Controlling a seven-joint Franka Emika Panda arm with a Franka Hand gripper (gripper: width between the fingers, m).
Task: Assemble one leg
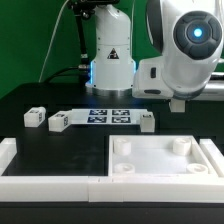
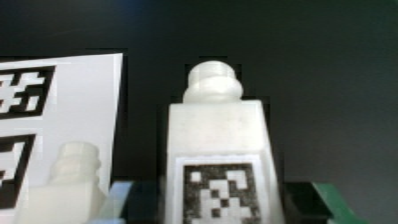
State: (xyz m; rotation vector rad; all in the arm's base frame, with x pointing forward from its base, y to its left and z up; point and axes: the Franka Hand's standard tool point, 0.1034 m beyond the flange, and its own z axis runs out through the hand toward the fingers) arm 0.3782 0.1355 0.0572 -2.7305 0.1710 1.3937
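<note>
In the wrist view one leg (image 2: 217,140), a white cuboid peg with a rounded stud at its far end and a marker tag (image 2: 222,196) on its face, sits between my gripper's (image 2: 228,205) dark fingers (image 2: 143,203), which are shut on its sides. In the exterior view the gripper (image 1: 179,102) hangs low at the right, behind the tray piece, and the held leg shows as a small white block just under it. Three more legs lie on the table: two at the exterior view's left (image 1: 35,117) (image 1: 58,122) and one (image 1: 146,121) by the marker board's right end.
The marker board (image 1: 108,115) lies mid-table and also shows in the wrist view (image 2: 54,110). The large white square tray piece (image 1: 165,158) with corner pegs lies in front. A white frame (image 1: 50,168) runs along the front left. The robot base (image 1: 110,60) stands behind.
</note>
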